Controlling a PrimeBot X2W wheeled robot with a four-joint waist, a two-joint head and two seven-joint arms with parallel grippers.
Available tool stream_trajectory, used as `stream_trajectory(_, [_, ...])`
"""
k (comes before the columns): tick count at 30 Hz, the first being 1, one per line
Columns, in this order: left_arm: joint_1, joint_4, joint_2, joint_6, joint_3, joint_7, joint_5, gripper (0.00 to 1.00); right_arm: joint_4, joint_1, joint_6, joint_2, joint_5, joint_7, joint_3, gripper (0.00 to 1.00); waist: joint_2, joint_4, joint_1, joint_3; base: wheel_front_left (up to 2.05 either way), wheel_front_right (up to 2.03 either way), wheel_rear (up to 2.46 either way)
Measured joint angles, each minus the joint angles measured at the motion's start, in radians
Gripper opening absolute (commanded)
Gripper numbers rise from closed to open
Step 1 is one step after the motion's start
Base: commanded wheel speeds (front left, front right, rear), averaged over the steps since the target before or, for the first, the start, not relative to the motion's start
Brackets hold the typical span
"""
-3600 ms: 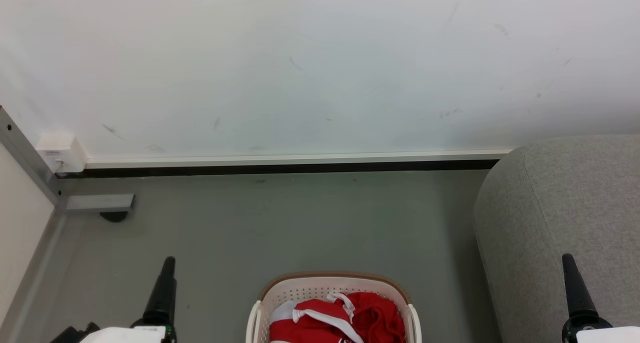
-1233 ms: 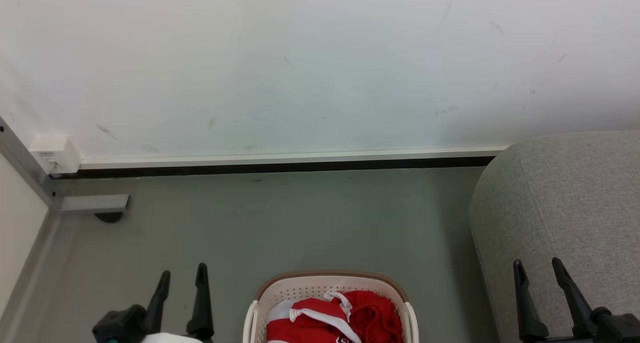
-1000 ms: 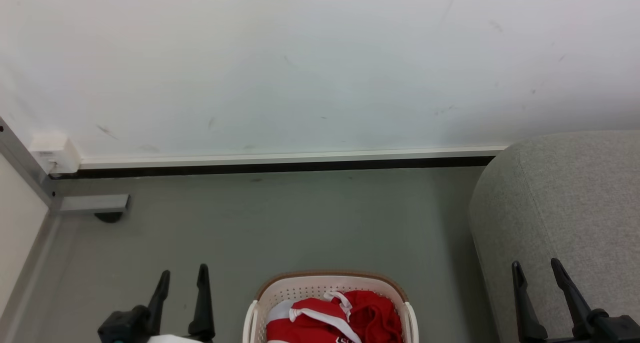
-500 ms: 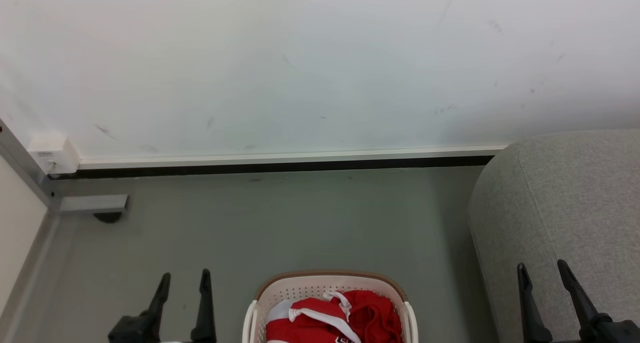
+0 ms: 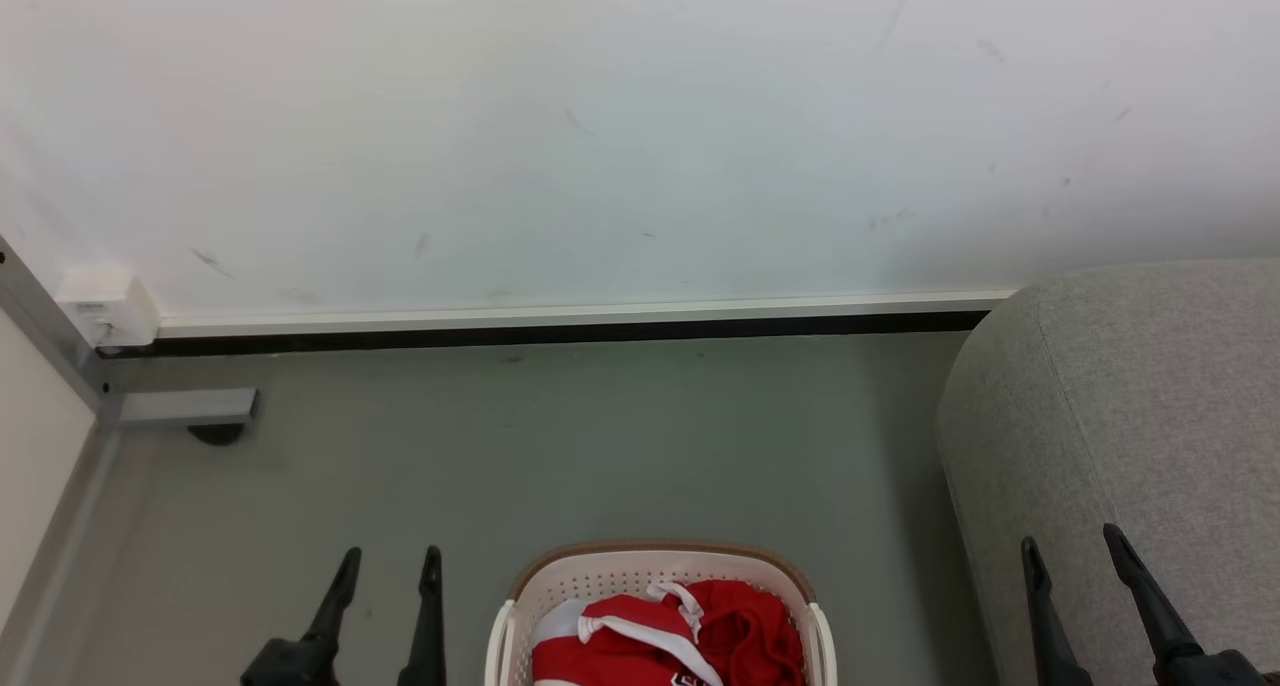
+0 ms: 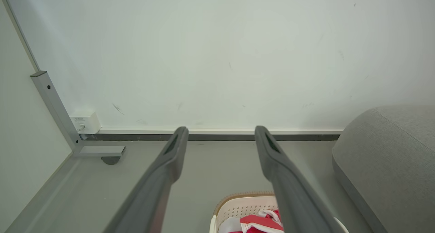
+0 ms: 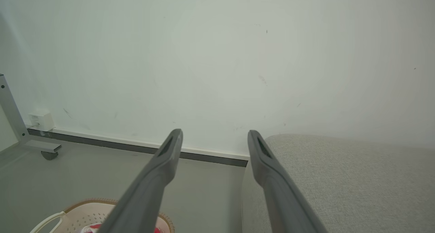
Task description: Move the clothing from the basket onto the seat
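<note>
You have moved nothing yet: the clothing [image 5: 665,641] lies bunched in the basket [image 5: 660,556], beside the sofa [image 5: 1130,396]. Your left gripper [image 5: 392,551] and right gripper [image 5: 1068,536] hover empty, fingers apart, flanking the basket.

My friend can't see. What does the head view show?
A white basket of red clothes sits on a grey floor between the left gripper and right gripper, both with jaws open. A grey sofa stands at the right, a white wall behind.
</note>
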Motion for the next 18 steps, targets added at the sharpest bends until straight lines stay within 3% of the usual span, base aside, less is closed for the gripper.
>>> stream_trajectory(18, [0.000,0.014,0.001,-0.003,0.002,-0.002,-0.005,1.00,0.000,0.001,0.000,-0.001,0.003,0.000,0.008,1.00,0.0000,-0.001,0.0000,0.003,0.00,0.00,0.00])
